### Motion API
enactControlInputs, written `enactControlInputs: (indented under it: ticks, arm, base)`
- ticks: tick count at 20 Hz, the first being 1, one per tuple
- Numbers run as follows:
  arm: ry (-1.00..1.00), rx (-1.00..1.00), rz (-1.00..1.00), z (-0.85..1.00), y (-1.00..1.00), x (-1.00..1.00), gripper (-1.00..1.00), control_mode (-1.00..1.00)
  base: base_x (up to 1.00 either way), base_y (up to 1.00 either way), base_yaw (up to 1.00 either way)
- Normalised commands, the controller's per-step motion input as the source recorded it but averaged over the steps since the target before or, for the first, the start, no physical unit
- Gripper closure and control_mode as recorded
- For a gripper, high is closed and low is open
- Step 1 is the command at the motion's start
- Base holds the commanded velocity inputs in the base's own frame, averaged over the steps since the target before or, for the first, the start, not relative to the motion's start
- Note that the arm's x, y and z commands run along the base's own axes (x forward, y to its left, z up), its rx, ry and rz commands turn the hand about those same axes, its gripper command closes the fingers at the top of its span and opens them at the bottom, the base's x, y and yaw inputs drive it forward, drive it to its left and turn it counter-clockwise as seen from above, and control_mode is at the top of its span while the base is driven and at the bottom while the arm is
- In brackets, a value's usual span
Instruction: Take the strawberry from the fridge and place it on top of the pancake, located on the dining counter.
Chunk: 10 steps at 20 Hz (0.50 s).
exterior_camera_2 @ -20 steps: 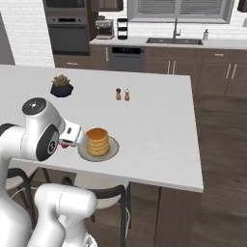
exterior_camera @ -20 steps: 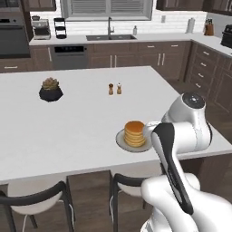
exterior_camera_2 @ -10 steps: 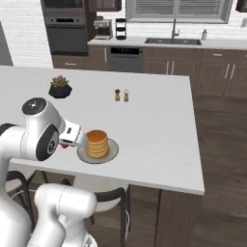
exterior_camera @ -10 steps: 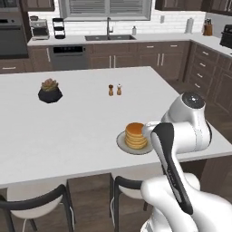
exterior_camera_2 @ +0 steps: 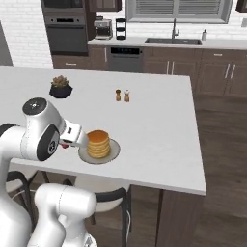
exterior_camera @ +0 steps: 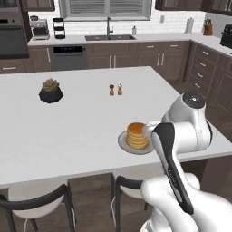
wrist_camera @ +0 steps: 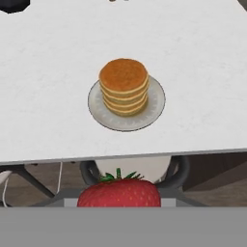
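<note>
The strawberry [wrist_camera: 119, 192] is seen nearest in the hand view, at the bottom edge, red with green leaves on top. It sits where the gripper's tips should rise, and the tips themselves are hidden behind it, so it appears to be clamped in the gripper. In the right base view a small red spot [exterior_camera_2: 64, 144] is seen at the gripper [exterior_camera_2: 67, 143], just short of the plate [exterior_camera_2: 114, 151].

Beyond the berry, the near edge of the counter [wrist_camera: 207, 96] is crossed, with dark chair backs [wrist_camera: 173, 173] seen below it. On the white top, close to that edge, the grey plate is set, and the pancake [wrist_camera: 123, 86] stack is piled on it, upright and bare on top. The berry is held apart from the stack, off the counter's edge.

Further across the top, two small shakers [exterior_camera: 114, 89] are stood side by side near the middle, and a succulent [exterior_camera: 50, 90] in a black pot is placed well to their left.

Beyond the counter, the wall counter with sink [exterior_camera: 109, 37] and faucet is seen under a window [exterior_camera: 108, 7], with an oven [exterior_camera_2: 66, 32] to the left.
</note>
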Motion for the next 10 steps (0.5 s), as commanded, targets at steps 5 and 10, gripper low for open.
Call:
enactControlInputs:
  ticks: [5, 10]
  arm:
    - [0.0, 0.0, 0.0, 0.0, 0.0, 0.0, 1.0, 1.0]
    - [0.0, 0.0, 0.0, 0.0, 0.0, 0.3, 1.0, -1.0]
  base:
    - [0.2, 0.32, 0.08]
    - [0.21, 0.03, 0.01]
